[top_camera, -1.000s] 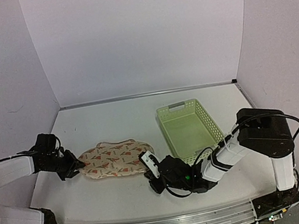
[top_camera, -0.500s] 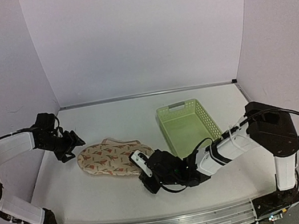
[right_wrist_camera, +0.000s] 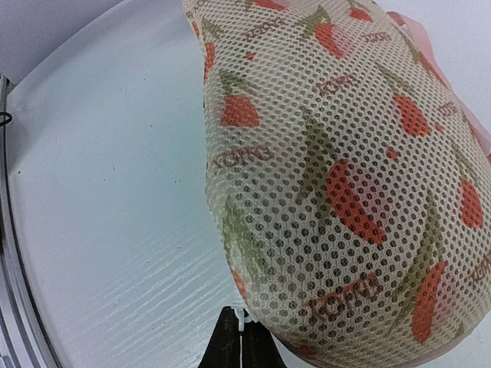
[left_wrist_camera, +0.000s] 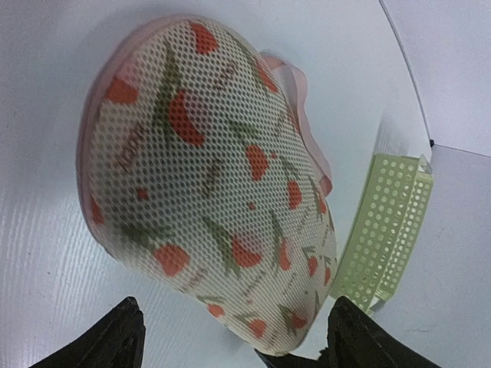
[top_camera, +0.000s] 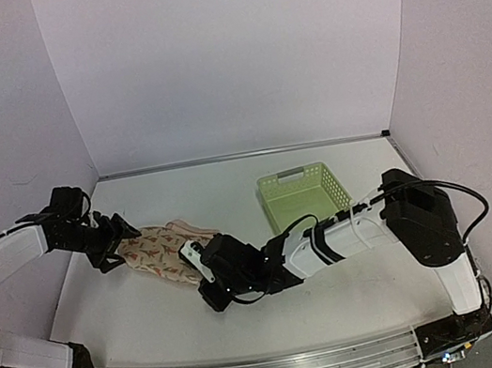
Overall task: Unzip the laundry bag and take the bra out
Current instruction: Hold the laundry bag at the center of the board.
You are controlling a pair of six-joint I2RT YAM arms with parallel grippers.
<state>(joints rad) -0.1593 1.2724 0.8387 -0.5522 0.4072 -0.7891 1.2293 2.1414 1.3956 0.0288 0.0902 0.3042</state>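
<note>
The laundry bag (top_camera: 158,250) lies left of centre on the white table, cream mesh with red-and-green motifs and a pink rim. It fills the left wrist view (left_wrist_camera: 207,169) and the right wrist view (right_wrist_camera: 345,169). My left gripper (top_camera: 121,242) is open at the bag's left end, and its fingers (left_wrist_camera: 126,333) straddle the end without touching it. My right gripper (top_camera: 195,274) is at the bag's near edge, shut (right_wrist_camera: 241,326) on a small white zip pull. The bra is hidden.
A pale green slatted basket (top_camera: 307,204) stands to the right of the bag, also seen in the left wrist view (left_wrist_camera: 387,222). The right arm stretches low across the table in front of it. A back wall and side walls enclose the table.
My left gripper has opened and let go of the bag's left end. My right gripper, still shut, has travelled left along the near rim. The bag has bunched up toward the left.
</note>
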